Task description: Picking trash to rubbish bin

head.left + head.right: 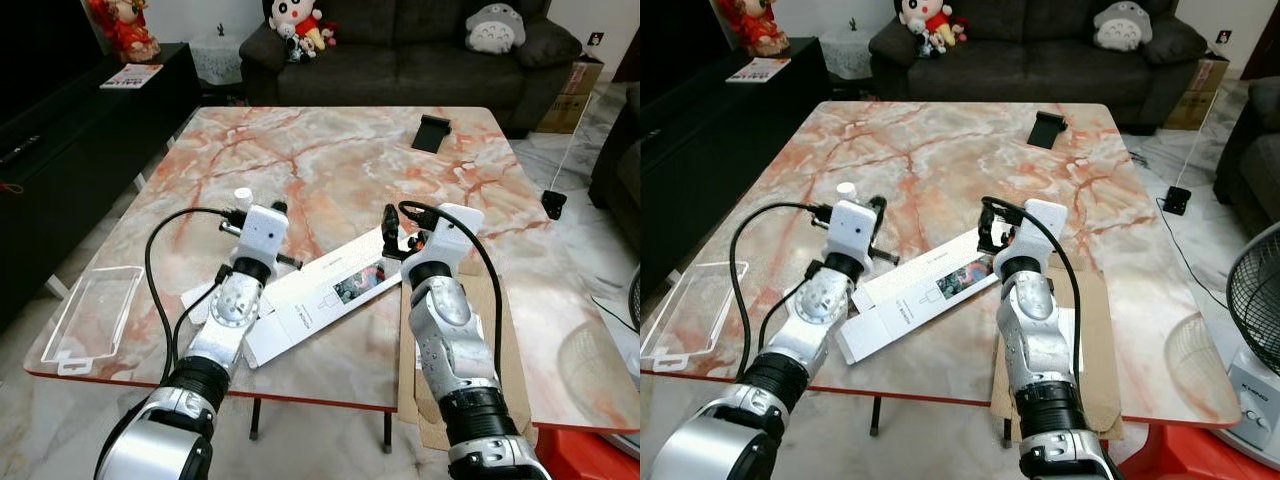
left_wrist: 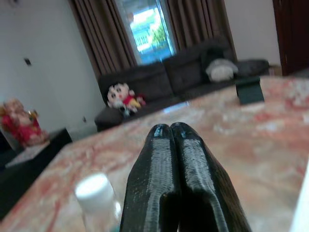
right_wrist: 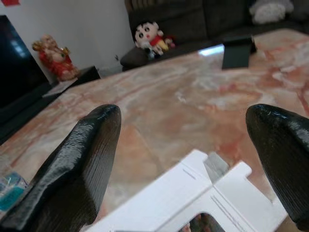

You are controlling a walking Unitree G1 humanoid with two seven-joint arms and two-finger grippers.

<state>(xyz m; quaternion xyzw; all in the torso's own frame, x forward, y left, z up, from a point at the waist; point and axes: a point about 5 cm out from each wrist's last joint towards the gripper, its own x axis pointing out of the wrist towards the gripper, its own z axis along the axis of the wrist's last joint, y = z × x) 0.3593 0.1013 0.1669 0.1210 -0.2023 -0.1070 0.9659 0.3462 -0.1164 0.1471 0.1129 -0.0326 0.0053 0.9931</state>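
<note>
A long flat white carton (image 1: 325, 297) with a printed picture lies slantwise on the marble table (image 1: 330, 160), close to the front edge. My right gripper (image 3: 186, 145) hovers open just above the carton's (image 3: 193, 193) right end, with nothing between its fingers (image 1: 390, 226). My left gripper (image 2: 170, 130) is shut and empty, low over the table near the carton's left part. A small clear bottle with a white cap (image 1: 242, 197) stands right beside the left fingers (image 2: 159, 159), and it appears blurred in the left wrist view (image 2: 95, 191).
A clear plastic tray (image 1: 95, 312) lies at the table's front left corner. Brown cardboard (image 1: 505, 345) hangs over the front edge under my right arm. A black stand (image 1: 432, 132) sits at the far right. A dark sofa (image 1: 400, 45) with plush toys stands behind.
</note>
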